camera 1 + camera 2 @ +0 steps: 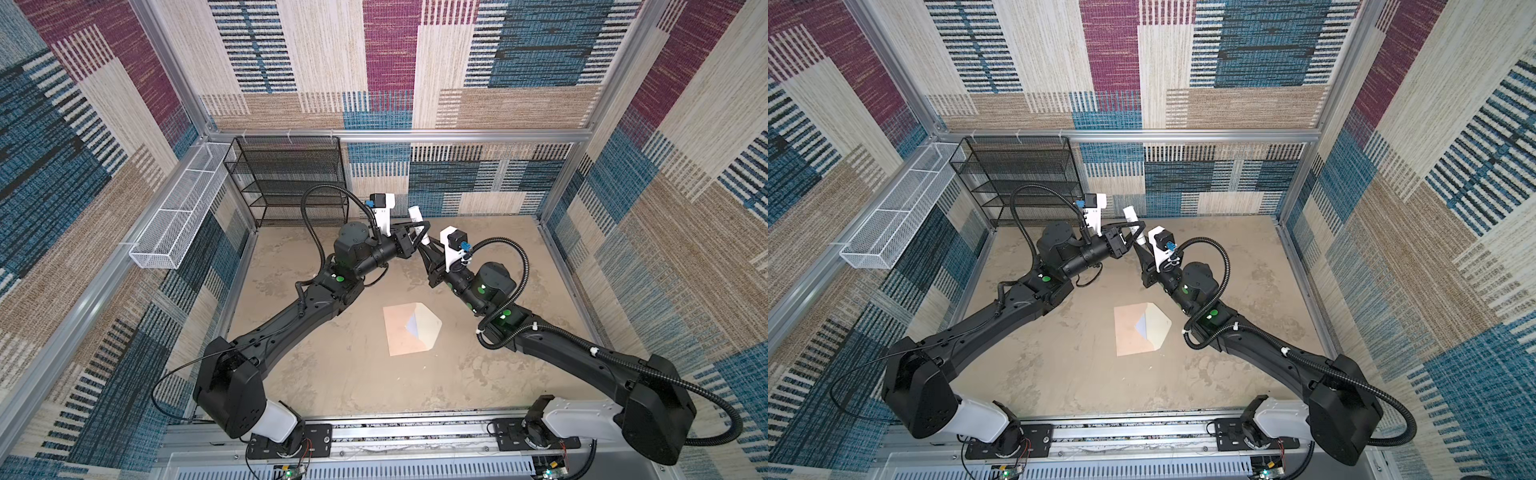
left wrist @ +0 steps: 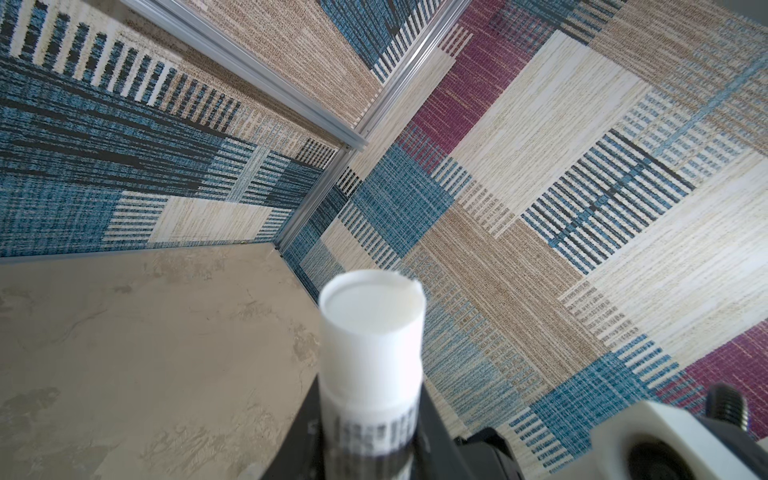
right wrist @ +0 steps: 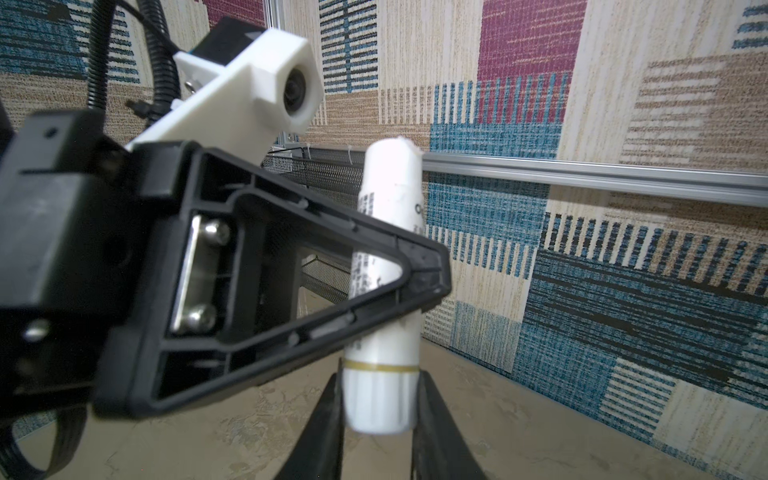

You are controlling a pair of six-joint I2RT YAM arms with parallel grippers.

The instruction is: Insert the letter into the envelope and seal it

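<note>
We see the tan table point(image 1: 353, 395) with the envelope point(image 1: 397, 338) lying flat near its middle, its flap point(image 1: 430, 328) open and pointing toward the right arm's side. The letter point(image 1: 412, 327) sits inside it, and only a bluish wedge shows at the mouth. Above the table's far half, the left gripper point(image 1: 422, 230) clamps a white glue stick point(image 3: 390, 199) around its middle. The right gripper point(image 3: 378, 415) pinches its ribbed end.

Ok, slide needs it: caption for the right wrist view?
Black left gripper clamps white cylindrical glue stick mid-body; right gripper grips its ribbed end.
</note>
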